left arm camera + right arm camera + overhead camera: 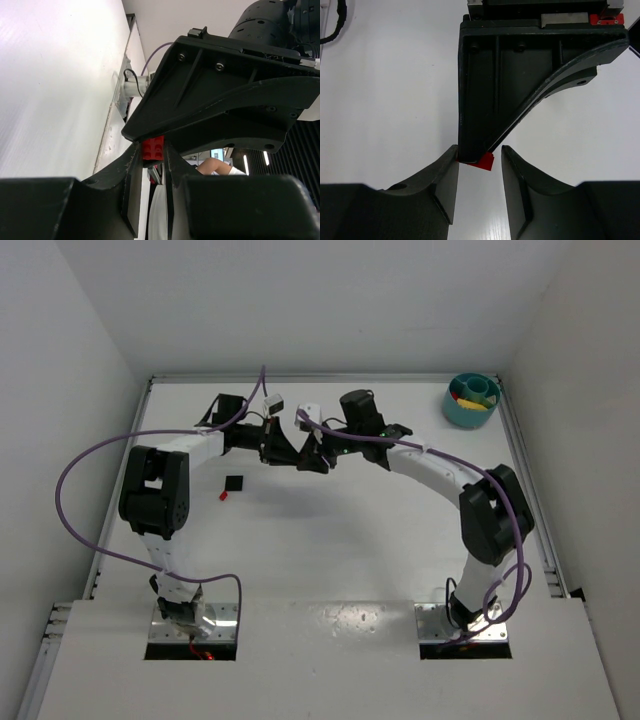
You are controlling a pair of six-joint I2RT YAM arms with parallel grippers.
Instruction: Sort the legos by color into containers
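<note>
Red plastic lego brick (153, 148) is sitting pinched in my left tool (151, 156), mid-air over the white counter (330, 540). My right tool (479, 153) is gaping around it. I'm reading this as a handover: right needing to close, left releasing, then carrying to the round teal plastic bowl (460, 418).

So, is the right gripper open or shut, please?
Open: the right gripper has its fingers apart around the red lego that the left gripper pinches.
</note>
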